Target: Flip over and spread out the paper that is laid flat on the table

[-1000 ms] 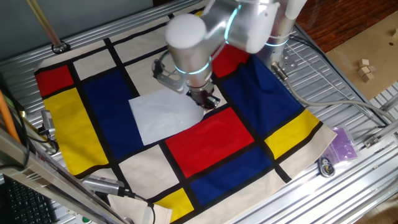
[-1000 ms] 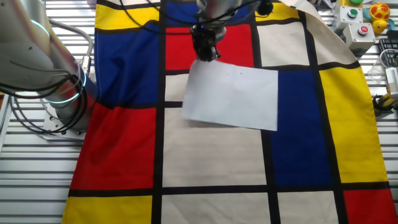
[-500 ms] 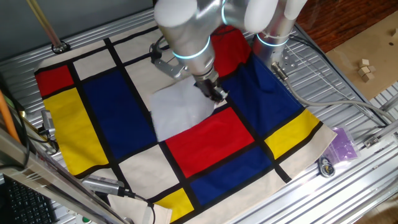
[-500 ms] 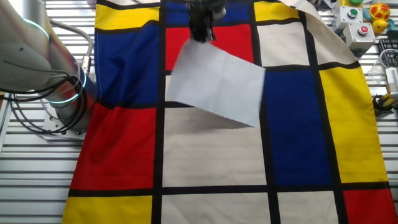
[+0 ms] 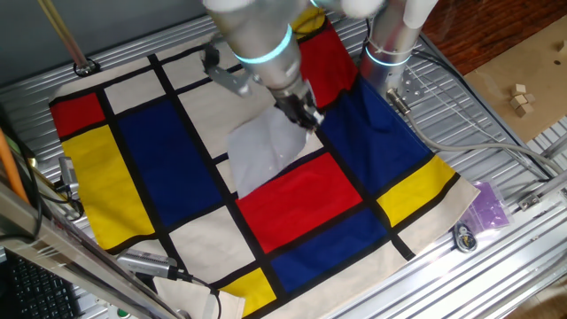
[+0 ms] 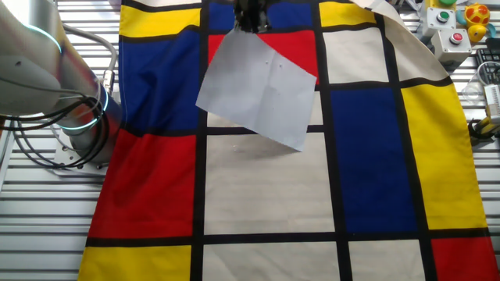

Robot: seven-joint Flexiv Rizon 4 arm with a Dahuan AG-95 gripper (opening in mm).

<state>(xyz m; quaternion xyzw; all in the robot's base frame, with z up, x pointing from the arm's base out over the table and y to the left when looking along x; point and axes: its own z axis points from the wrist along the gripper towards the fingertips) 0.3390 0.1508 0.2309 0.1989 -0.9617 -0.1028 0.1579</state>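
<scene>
The white paper (image 5: 266, 151) hangs tilted from one corner, lifted off the cloth; in the other fixed view it (image 6: 256, 87) shows as a slanted sheet with a fold crease above the cream and red blocks. My gripper (image 5: 306, 115) is shut on the paper's upper corner, and in the other fixed view the gripper (image 6: 251, 22) stands at the top edge, partly cut off. The table (image 5: 496, 159) is ribbed silver metal under the cloth (image 5: 159, 159) of red, blue, yellow and cream blocks.
My arm's base (image 6: 70, 117) with cables stands left of the cloth. A button box (image 6: 453, 23) sits at the far corner. A purple bag (image 5: 489, 206) and a round metal part (image 5: 465, 237) lie on the bare metal. Wooden blocks (image 5: 521, 97) lie off the table.
The gripper has risen and moved back with the paper's corner in it. The paper went from being held by one corner low over the cloth to hanging tilted higher above it.
</scene>
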